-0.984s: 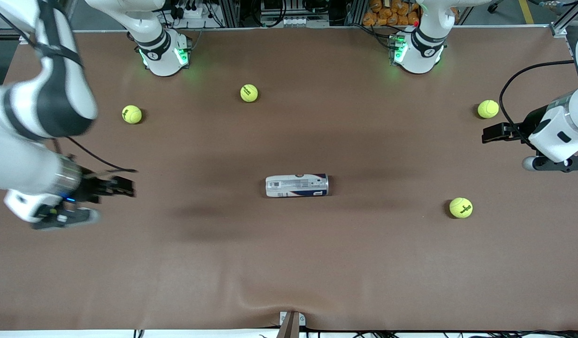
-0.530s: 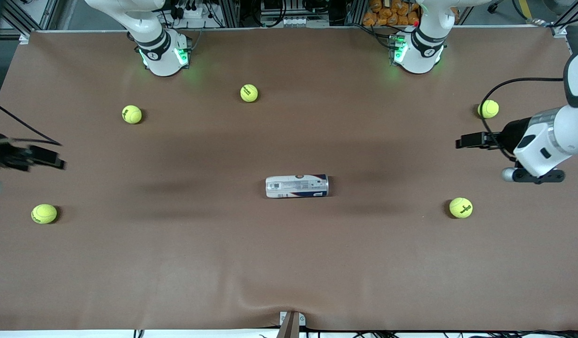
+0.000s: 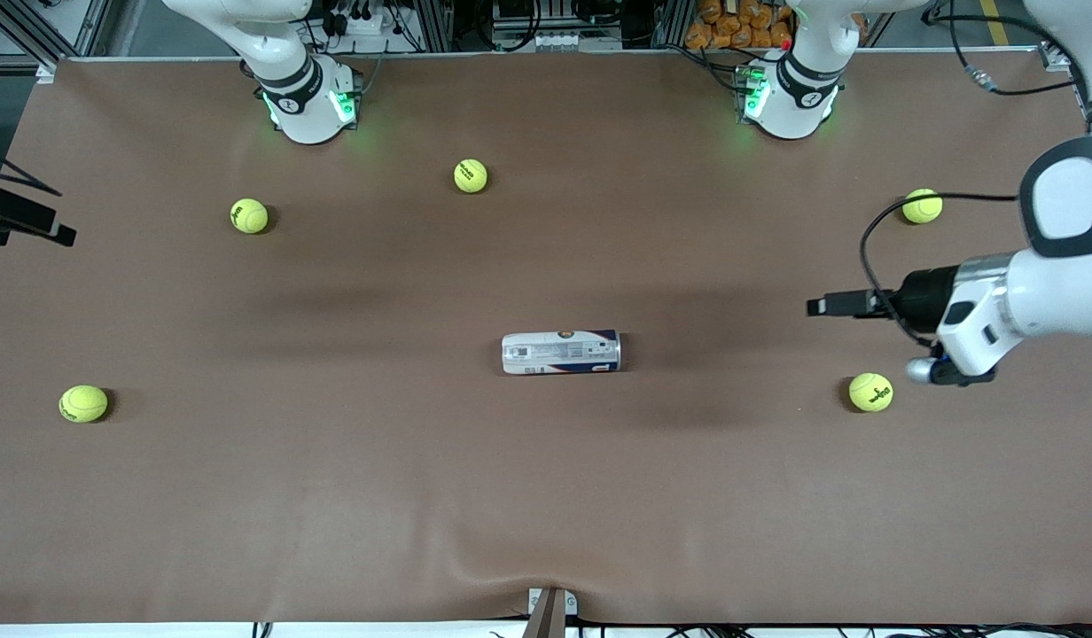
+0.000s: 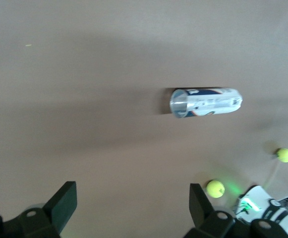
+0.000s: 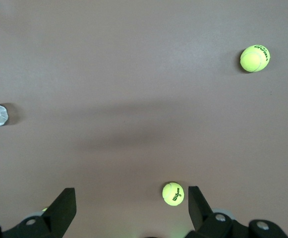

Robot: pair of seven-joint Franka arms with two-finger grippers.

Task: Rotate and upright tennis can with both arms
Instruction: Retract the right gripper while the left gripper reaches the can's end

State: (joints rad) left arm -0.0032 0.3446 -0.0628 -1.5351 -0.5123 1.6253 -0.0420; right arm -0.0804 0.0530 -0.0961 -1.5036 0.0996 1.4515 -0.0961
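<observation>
The left end effector [image 3: 816,307], wide open, had moved closer to the lying tennis can [image 3: 560,352]; the right end effector [image 3: 32,221], also wide, had pulled away.

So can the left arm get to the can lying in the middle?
Probably yes. The left gripper is open and up over bare table, pointing toward the can. Nothing sits between them; the nearest ball lies off toward the left arm's end of the table.
</observation>
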